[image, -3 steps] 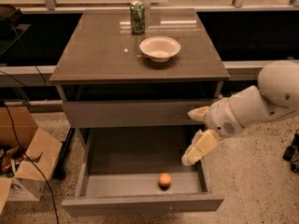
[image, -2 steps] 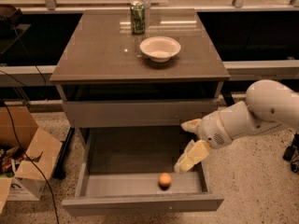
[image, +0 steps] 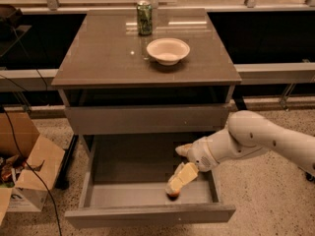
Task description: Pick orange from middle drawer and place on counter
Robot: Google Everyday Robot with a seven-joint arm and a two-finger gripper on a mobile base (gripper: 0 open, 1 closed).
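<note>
Gripper [image: 175,171] found wide open, empty. Orange [image: 173,194] partly covered by lower jaw's tip; if struck, it may be rolled across middle drawer [image: 147,214].

We are seeing only a sliver of the small round orange fruit [image: 173,195] in the wide grey middle drawer [image: 147,214], because the cream two-finger gripper [image: 175,169], spread wide above it, is covering the rest; the white robot arm [image: 266,139] is running off the right edge

Warm overhead light glares off the table [image: 98,58] above the gripper [image: 175,170], spread inside the shadowed middle drawer [image: 128,156].
</note>
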